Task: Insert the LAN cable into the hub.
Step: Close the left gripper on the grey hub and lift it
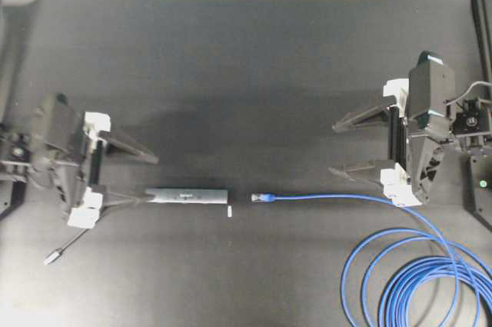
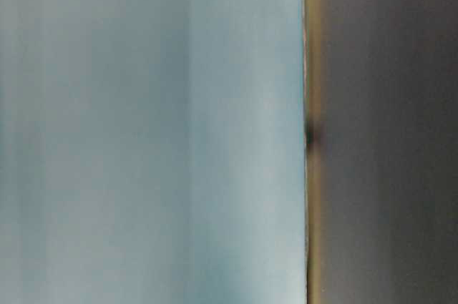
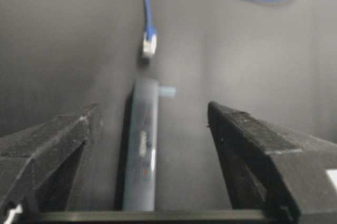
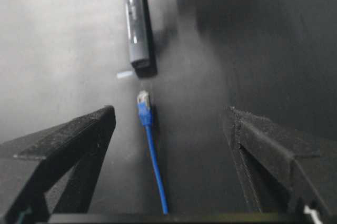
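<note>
I am holding both my left gripper (image 1: 131, 177) and my right gripper (image 1: 350, 147) wide open, gripping nothing. The LAN cable (image 1: 323, 198) plug is lying just beside the hub (image 1: 187, 195), apart from its end.

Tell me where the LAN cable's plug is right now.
In the overhead view, the LAN cable's plug lies on the table just right of the hub, apart from it, near the white scrap.

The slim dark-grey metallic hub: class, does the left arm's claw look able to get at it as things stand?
Probably yes. The left claw stands open, and the slim dark-grey metallic hub lies just ahead of its fingertips with nothing between; the blue LAN cable's plug lies apart beyond the far end.
</note>
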Tool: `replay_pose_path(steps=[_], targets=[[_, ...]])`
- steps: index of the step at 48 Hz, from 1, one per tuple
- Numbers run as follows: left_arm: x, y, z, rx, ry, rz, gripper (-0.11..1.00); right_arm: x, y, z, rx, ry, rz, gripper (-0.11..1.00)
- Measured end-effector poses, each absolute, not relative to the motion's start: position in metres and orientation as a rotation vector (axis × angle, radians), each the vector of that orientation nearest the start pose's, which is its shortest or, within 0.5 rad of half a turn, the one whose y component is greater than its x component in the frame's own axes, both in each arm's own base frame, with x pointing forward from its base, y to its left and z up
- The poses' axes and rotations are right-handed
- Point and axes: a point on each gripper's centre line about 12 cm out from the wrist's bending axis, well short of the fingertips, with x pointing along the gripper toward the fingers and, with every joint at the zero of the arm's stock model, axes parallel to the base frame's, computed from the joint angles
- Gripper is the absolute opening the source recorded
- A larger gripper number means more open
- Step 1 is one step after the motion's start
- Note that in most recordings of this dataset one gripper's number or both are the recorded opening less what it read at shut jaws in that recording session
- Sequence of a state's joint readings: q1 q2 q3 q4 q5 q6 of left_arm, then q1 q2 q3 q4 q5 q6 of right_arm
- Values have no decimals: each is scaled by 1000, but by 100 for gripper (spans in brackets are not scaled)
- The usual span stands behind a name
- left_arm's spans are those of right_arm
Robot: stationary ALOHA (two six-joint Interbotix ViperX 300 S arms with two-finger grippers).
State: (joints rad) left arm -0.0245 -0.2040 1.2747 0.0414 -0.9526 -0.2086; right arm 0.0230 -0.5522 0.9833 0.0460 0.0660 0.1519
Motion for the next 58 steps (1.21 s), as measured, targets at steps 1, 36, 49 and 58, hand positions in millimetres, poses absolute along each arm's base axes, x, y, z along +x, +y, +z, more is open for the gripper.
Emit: replay_pose_path(steps=[1, 36, 49, 58], targets=[[259, -10, 154, -186, 119, -47, 77, 270, 7, 232, 192, 496, -24, 79], [295, -11, 96, -176, 156, -47, 71, 266, 8, 230, 282, 541, -48, 79], [303, -19, 78, -174, 198, -69, 69, 263, 9, 229, 284, 556, -46, 79], [308, -23, 66, -169, 225, -80, 69, 263, 9, 229, 287, 558, -46, 79]])
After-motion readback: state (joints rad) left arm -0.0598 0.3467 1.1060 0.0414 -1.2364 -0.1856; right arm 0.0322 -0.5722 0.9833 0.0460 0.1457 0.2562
